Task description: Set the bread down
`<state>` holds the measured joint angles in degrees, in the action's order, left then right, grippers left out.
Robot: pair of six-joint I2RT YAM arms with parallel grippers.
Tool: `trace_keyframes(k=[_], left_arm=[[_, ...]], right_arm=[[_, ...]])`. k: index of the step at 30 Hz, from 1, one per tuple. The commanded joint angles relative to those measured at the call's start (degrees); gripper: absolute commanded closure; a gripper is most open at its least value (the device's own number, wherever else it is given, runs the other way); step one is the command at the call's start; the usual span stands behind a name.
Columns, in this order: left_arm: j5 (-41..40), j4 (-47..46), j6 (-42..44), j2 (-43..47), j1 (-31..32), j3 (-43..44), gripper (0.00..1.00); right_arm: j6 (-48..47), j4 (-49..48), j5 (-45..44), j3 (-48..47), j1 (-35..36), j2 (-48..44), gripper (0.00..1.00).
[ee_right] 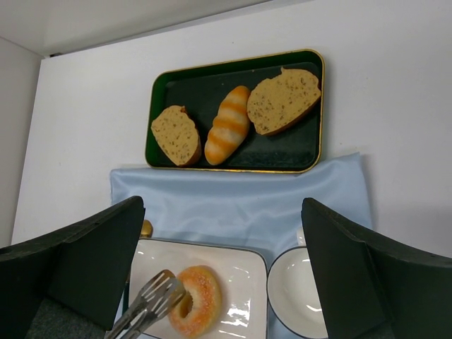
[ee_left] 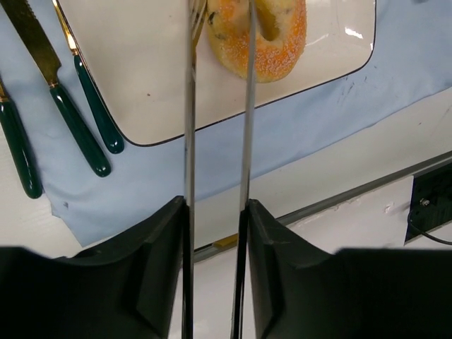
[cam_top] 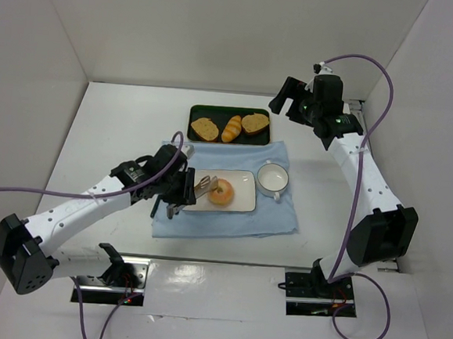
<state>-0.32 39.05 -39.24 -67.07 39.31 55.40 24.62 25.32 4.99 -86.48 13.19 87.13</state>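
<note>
Golden-brown bread (ee_left: 282,42) lies on the white plate (ee_left: 141,78); I judge it light, soft, easy to crush. My left claw (ee_left: 215,212) is clenched on thin metal tongs (ee_left: 188,141), their tips at one side of the ring, a good hold.

**Bright, even overhead light; soft shadows, a few hot spots.**

White light falls from above and bounces off the pale walls (cam_top: 222,28), so the counter (cam_top: 120,130) looks nearly washed out and the arms (cam_top: 90,206) cast only faint, diffuse shadows. The glossy near edge of the counter mirrors the light in the top view. Small glare patches sit on the rim of the plate (ee_left: 162,63), and thin streaks run down the tongs (ee_left: 189,141). In the wrist views the dark fingers (ee_left: 141,282) of the left hand (ee_left: 215,208) and those of the right hand (ee_right: 222,205) are soft, featureless and out of focus; farther things are sharp.
</note>
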Motion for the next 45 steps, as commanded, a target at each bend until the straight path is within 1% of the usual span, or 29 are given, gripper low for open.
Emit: trace_keyframes(k=[1, 2, 8, 15, 17, 21, 22, 24, 26, 27, 28, 32, 33, 34, 36, 37, 38, 40, 41, 43, 45], left_arm=[[-1.4, -1.1, 0.0, -0.1, 0.2, 3.5, 0.50], [-1.9, -0.5, 0.0, -0.1, 0.2, 3.5, 0.47], [-2.5, 1.6, 0.0, 0.4, 0.2, 4.6, 0.42], [-4.1, 3.1, 0.0, 1.5, 0.2, 6.6, 0.42], [-5.4, 3.8, 0.0, 2.0, 0.2, 8.4, 0.44], [-13.0, 3.8, -1.1, 6.3, 0.2, 9.5, 0.44], [-15.0, 3.8, -1.1, 7.0, 0.2, 10.2, 0.45], [-20.2, 4.4, -0.6, 8.9, -1.2, 11.0, 0.45], [-23.1, 4.4, 0.7, 9.4, -2.7, 12.4, 0.45], [-26.1, 4.4, 1.3, 9.9, -4.1, 12.5, 0.45], [-27.3, 4.4, 2.1, 9.9, -5.0, 13.1, 0.45], [-28.3, 3.8, 4.8, 7.1, -11.3, 13.7, 0.44], [-27.2, 3.1, 5.5, 6.4, -12.8, 13.7, 0.44], [-24.6, 2.4, 6.2, 5.9, -16.4, 13.1, 0.44], [-21.3, -0.9, 6.8, 4.8, -20.0, 10.7, 0.44], [-18.6, -1.9, 6.8, 4.8, -23.4, 9.7, 0.44], [-17.1, -2.7, 6.8, 3.9, -25.1, 8.4, 0.44], [-13.8, -4.7, 7.5, 2.7, -28.5, 8.4, 0.44], [-13.8, -5.2, 8.1, 1.9, -28.5, 7.7, 0.44], [-14.4, -5.8, 8.1, -0.2, -31.3, 7.7, 0.44], [-12.3, -7.8, 9.6, -2.2, -33.1, 7.2, 0.44]], right_arm=[[0.2, -1.6, -0.5, -0.8, -0.4, -2.1, 0.01], [0.2, -1.6, 0.0, -0.8, -0.4, -2.1, 0.01], [1.2, -2.1, 1.1, -0.8, -0.4, -1.6, 0.01], [0.7, -1.6, 1.1, -1.3, -0.4, -1.1, 0.01], [0.7, -1.6, 1.1, -1.9, -0.4, -1.1, 0.01], [0.2, -0.3, 1.1, -1.9, -0.4, -0.6, 0.01], [-0.4, -0.3, 1.1, -1.9, -0.4, -0.6, 0.01], [-0.5, 0.3, 1.1, -1.9, -0.4, -0.6, 0.01], [-1.0, 0.9, 1.1, -1.3, -0.4, -0.6, 0.01], [-1.0, 0.9, 1.1, -0.6, -0.4, -1.2, 0.01], [-1.0, 0.9, 1.6, 0.2, -0.4, -1.2, 0.01], [-1.0, 1.4, 2.1, 2.1, -0.4, -2.4, 0.01], [-1.0, 1.4, 2.1, 3.0, -0.4, -3.1, 0.01], [-1.0, 1.4, 2.1, 3.0, -0.4, -3.8, 0.01], [-1.0, 1.4, 2.7, 3.7, -0.4, -4.3, 0.01], [-1.0, 1.4, 2.7, 4.2, -0.4, -4.3, 0.01], [-1.0, 2.0, 2.7, 4.2, -0.4, -4.9, 0.01], [-1.5, 2.5, 2.2, 4.8, -0.4, -5.4, 0.01], [-1.5, 2.5, 1.6, 5.3, -0.4, -6.0, 0.01], [-2.0, 3.2, 1.6, 5.4, -0.4, -6.6, 0.01], [-2.0, 3.2, 2.1, 5.9, -1.0, -6.6, 0.01]])
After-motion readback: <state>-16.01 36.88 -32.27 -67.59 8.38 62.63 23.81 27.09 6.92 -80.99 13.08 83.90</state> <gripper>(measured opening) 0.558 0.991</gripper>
